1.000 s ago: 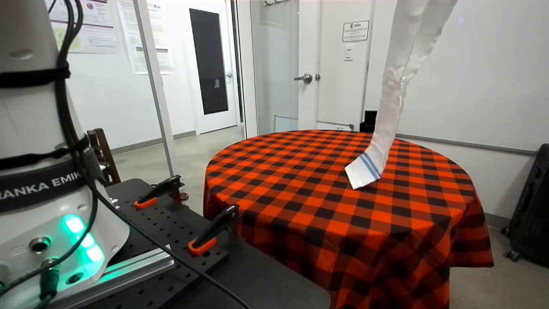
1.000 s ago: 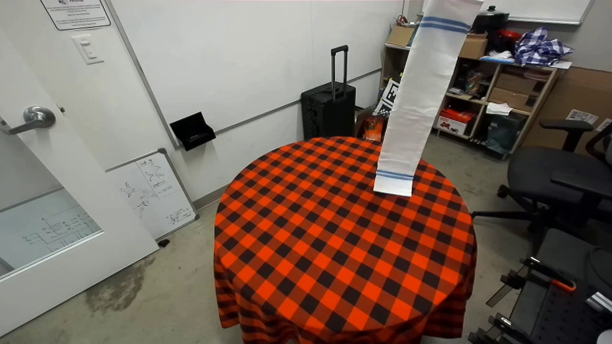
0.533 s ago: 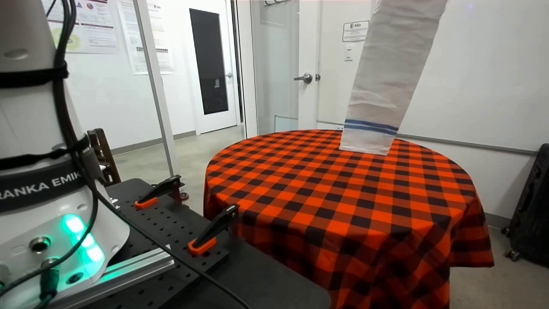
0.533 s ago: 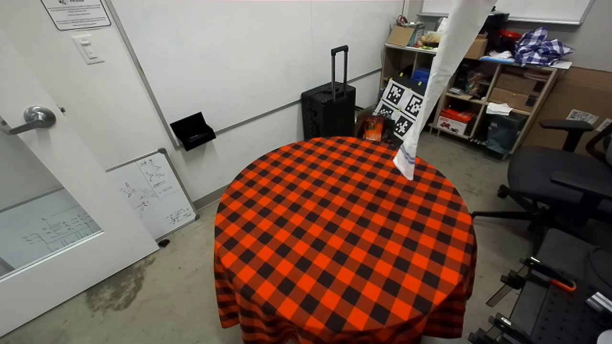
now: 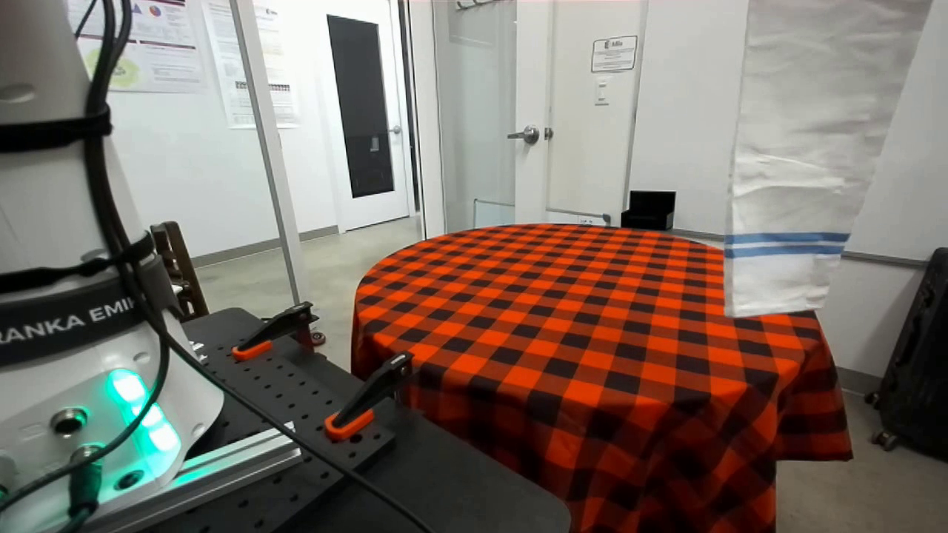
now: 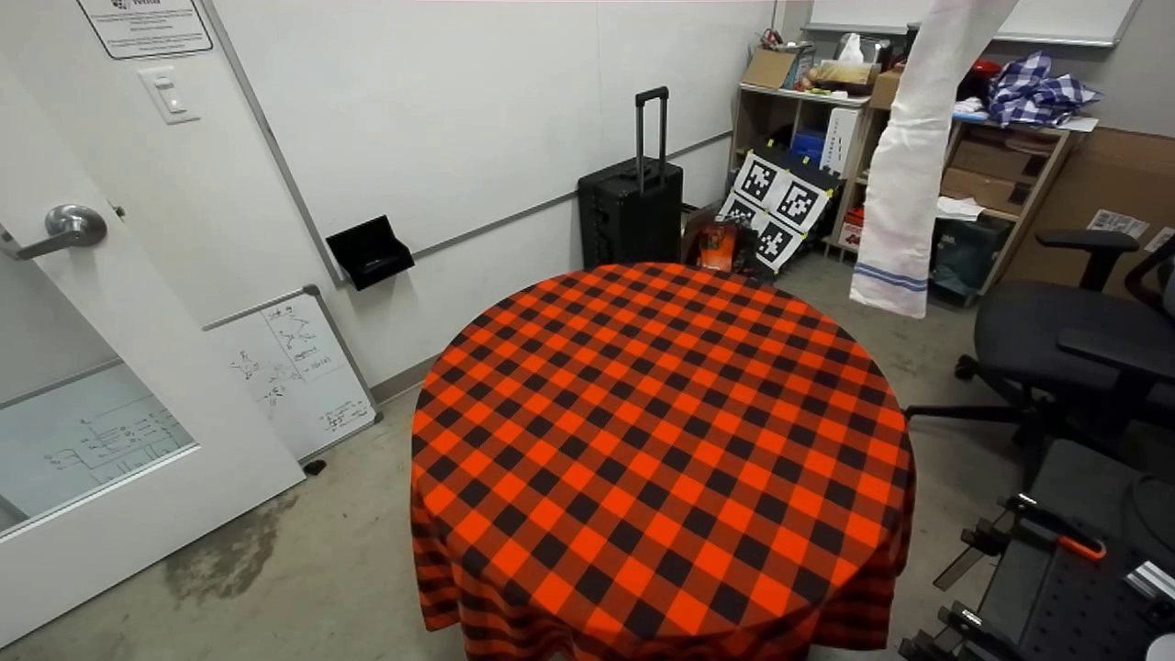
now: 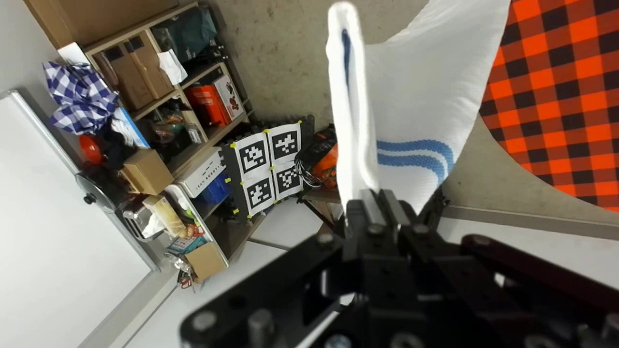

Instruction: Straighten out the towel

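Observation:
The towel, a white cloth with two blue stripes near its lower edge, hangs long and folded narrow in both exterior views. Its upper end is out of view there. Its lower edge hangs in the air near the table's rim, off the tabletop in an exterior view. In the wrist view the towel runs from my gripper, whose two fingers are closed together on its striped end. One folded edge sticks up beyond the fingertips. The gripper is out of view in both exterior views.
A round table with a red-and-black checked tablecloth stands in the middle. A black bench with clamps stands beside the robot base. An office chair, a shelf and a black suitcase stand around.
The hanging towel has swung and twisted, and has moved to the right in both exterior views. Its lower end was over the tabletop and now hangs at or past the table's rim.

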